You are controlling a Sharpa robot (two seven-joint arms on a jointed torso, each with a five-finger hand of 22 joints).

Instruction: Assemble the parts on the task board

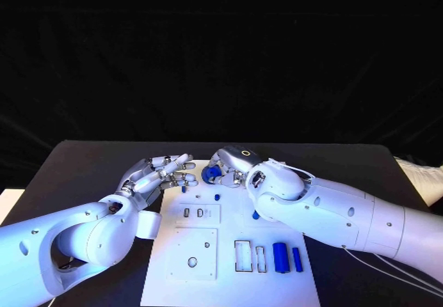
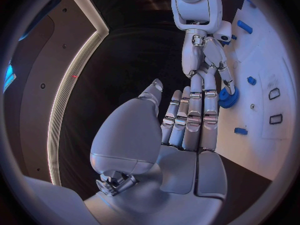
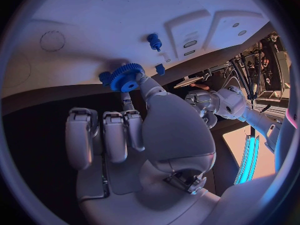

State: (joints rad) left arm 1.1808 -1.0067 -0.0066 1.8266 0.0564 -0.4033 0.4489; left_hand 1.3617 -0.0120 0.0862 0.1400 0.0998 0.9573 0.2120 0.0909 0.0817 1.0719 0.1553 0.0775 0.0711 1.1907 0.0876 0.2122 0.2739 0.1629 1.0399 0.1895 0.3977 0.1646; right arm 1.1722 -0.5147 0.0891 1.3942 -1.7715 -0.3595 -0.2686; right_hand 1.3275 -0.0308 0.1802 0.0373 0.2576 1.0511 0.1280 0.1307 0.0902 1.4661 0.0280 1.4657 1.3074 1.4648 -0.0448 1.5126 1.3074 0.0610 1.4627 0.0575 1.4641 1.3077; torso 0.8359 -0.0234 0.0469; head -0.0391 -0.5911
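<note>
Right now the right hand (image 3: 134, 135) pinches a blue gear (image 3: 127, 77) at its fingertips, just over the far end of the task board (image 1: 231, 281), so the step in hand looks like seating that gear; the next move probably calls for lining its bore up with a post and lowering it straight. Opposite it, the left hand (image 2: 187, 120) hovers with fingers stretched and holds nothing, its tips near the gear. The gear is small, toothed and round with a hub, and a small blue peg (image 3: 154, 41) stands on the board just in front of it.
</note>
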